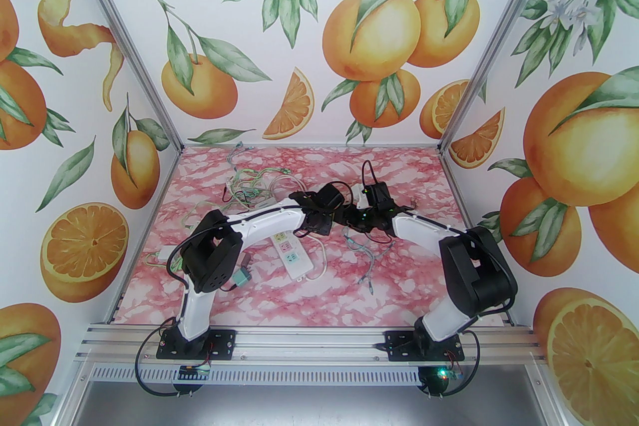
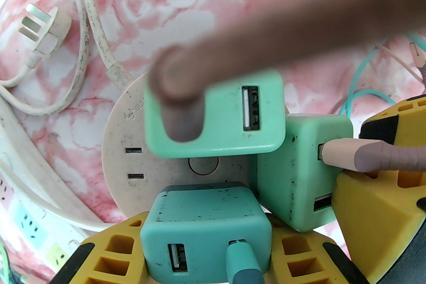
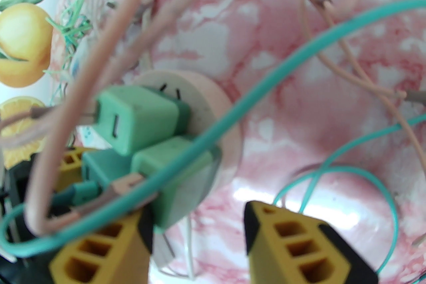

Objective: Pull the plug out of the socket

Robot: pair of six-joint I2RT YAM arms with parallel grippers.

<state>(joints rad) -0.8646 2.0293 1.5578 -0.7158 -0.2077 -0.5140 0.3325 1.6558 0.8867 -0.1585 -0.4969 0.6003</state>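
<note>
Plug (image 2: 203, 229), teal, one of three green chargers on one round socket (image 2: 126, 129), mid-table. Left gripper (image 2: 206, 236) pinches it. Right gripper (image 3: 199, 212) spread, one finger touching second charger (image 2: 299, 169). One white power strip (image 1: 292, 259) nearby.

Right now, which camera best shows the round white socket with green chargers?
The left wrist view: the round socket sits close and sharp, its slots and three green chargers plain. The right wrist view shows it blurred, side-on, behind cables. In the top view the arms crowd that spot; I cannot make it out.
</note>
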